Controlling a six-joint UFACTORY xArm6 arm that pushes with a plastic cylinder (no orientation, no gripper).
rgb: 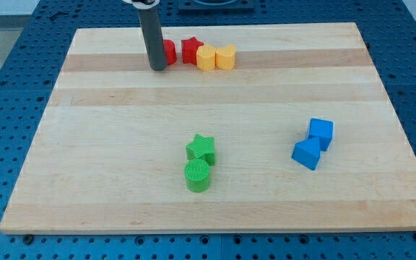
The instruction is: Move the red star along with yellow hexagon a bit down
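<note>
The red star (190,50) sits near the view's top, in a row of blocks. To its right, touching it, is a yellow hexagon (206,58), then a second yellow block (226,56). To the star's left is a red block (169,51), partly hidden by the rod. My tip (157,68) rests on the board just left of that red block, two blocks left of the yellow hexagon.
A green star (201,147) and a green cylinder (198,175) touch each other at the lower middle. A blue cube (321,133) and another blue block (307,153) lie together at the right. The wooden board (107,144) sits on a blue perforated table.
</note>
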